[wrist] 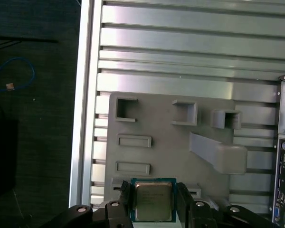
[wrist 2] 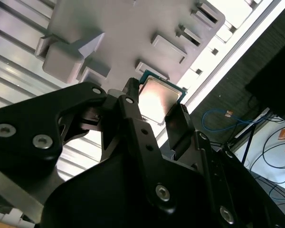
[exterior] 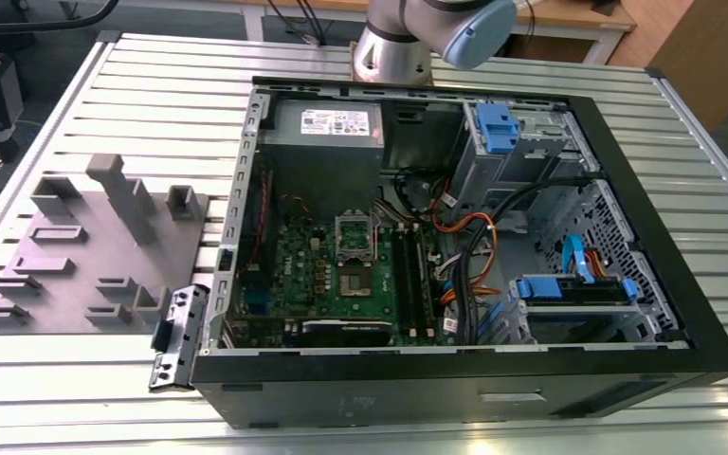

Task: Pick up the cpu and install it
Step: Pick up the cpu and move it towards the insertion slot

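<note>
Two fingers (wrist: 184,202) of the tool (wrist: 154,202) are clamped on opposite edges of the cpu (wrist: 153,199), above the grey fixture tray (wrist: 180,142) on the slatted surface (wrist: 180,42).

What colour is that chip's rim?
The cpu rim is blue-green; first wrist view shows it best.

— Where's your fixture plate (exterior: 86,251)?
— On the table (exterior: 149,85), by its edge at the exterior view's left, just beside the computer case (exterior: 465,379); the circuit board (exterior: 326,275) lies inside that.
— And your cpu (wrist: 153,200)?
— Between the gripper (wrist: 154,192) fingers, over the plate.
</note>
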Tool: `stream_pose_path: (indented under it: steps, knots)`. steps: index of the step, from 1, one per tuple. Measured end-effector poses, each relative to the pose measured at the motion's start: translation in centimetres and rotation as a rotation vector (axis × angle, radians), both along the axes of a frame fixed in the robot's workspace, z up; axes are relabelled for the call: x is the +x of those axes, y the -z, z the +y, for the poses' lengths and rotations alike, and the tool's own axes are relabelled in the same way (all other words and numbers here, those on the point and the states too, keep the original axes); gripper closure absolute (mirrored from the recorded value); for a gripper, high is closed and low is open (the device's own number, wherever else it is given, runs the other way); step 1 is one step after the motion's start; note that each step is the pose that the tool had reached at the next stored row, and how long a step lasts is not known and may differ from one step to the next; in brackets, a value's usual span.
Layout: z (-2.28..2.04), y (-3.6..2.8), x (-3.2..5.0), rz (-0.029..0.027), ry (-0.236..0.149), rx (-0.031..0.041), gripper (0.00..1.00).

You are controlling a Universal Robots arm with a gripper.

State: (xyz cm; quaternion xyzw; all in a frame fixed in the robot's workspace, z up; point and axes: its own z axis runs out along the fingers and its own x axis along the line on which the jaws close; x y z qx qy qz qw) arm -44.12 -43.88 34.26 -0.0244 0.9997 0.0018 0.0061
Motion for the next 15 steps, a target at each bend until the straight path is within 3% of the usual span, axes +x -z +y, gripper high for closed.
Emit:
stream_pose_path:
  steps: [11, 15]
  knots:
    - [0.0, 0.0, 2.8, 0.0, 0.0, 0.0, 0.53]
    - [0.0, -0.04, 3.24, 0.0001, 0.0, 0.0001, 0.53]
